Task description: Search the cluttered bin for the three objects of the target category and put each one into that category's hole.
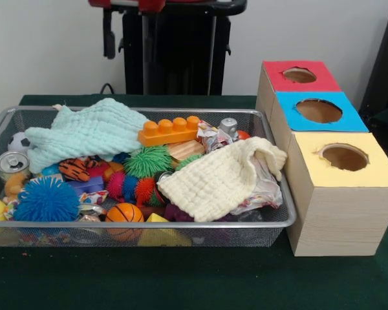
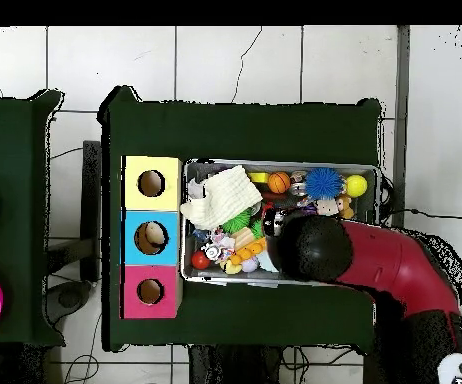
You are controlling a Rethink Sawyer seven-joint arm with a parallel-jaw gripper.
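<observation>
The silver wire-mesh bin (image 1: 181, 224) sits on the green table, full of toys; it also shows in the overhead view (image 2: 275, 163). An orange tiger-striped soft toy (image 1: 74, 169) lies at its left middle among spiky balls. A tan soft toy (image 1: 15, 185) lies below the can at the far left, and shows in the overhead view (image 2: 345, 207). A third toy is hidden. The red-topped box's hole (image 1: 299, 75) (image 2: 150, 291) stands right of the bin. The arm's black end (image 2: 315, 247) hangs over the bin and hides the gripper from above. The front view shows the gripper.
A mint cloth (image 1: 84, 132) and a cream cloth (image 1: 220, 177) cover parts of the bin. An orange brick (image 1: 169, 130), a blue spiky ball (image 1: 46, 200), a small basketball (image 1: 124, 213) and a can (image 1: 13, 165) lie there too. Blue-topped (image 1: 318, 111) and yellow-topped (image 1: 344, 157) boxes stand nearer.
</observation>
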